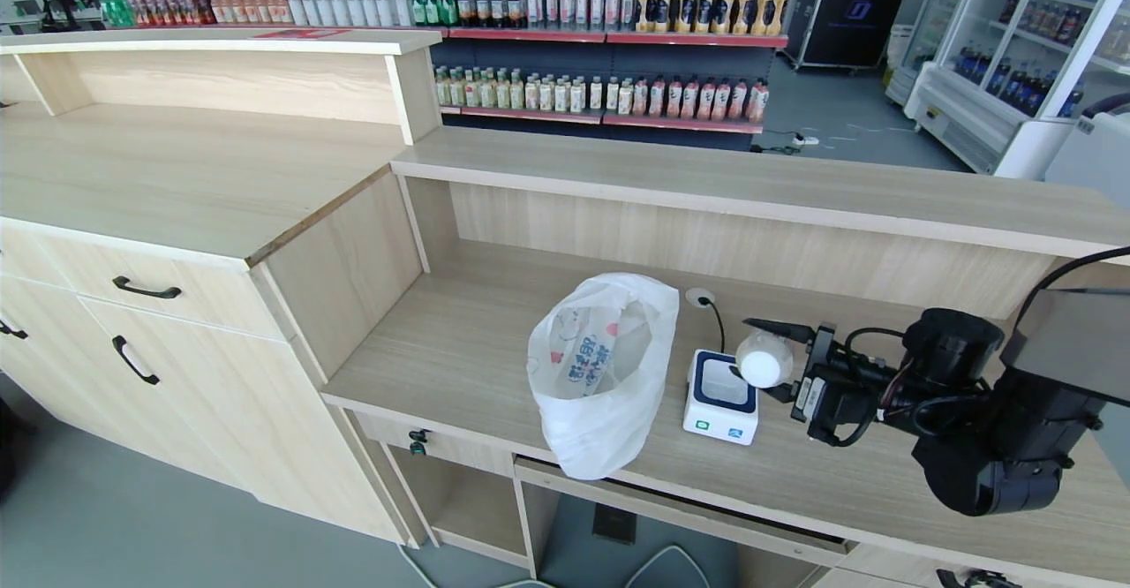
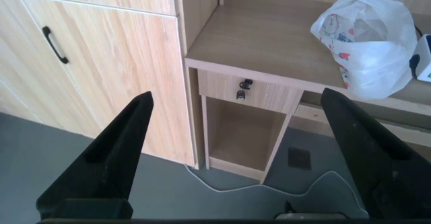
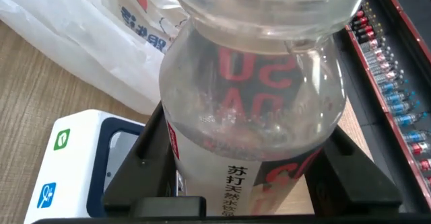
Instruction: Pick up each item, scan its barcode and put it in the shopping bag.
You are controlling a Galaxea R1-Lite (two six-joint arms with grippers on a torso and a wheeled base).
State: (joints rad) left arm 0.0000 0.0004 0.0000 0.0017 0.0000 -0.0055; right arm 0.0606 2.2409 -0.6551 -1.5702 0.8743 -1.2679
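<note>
- Counter [image 1: 459, 350] of pale wood is seen, with a raised ledge along its far side and drawers at the near edge.
- Shopping bag [image 1: 600, 376], white plastic and open-mouthed, is stood on the counter near its near edge, with printed packaging seen inside.
- Right gripper [image 3: 248, 150] is held low over the counter, right of the bag, its fingers pinching the bottle from both sides.
- Left gripper [image 2: 237, 97] is hung over the floor at the near left of the counter, its fingers spread wide with nothing between them.
- Scanner [image 1: 719, 398], a white box with a dark blue window, is set just right of the bag, with a black cable run to the far side.
- Bottle [image 1: 764, 360], clear with a red label, is held just above the scanner's right edge.
</note>
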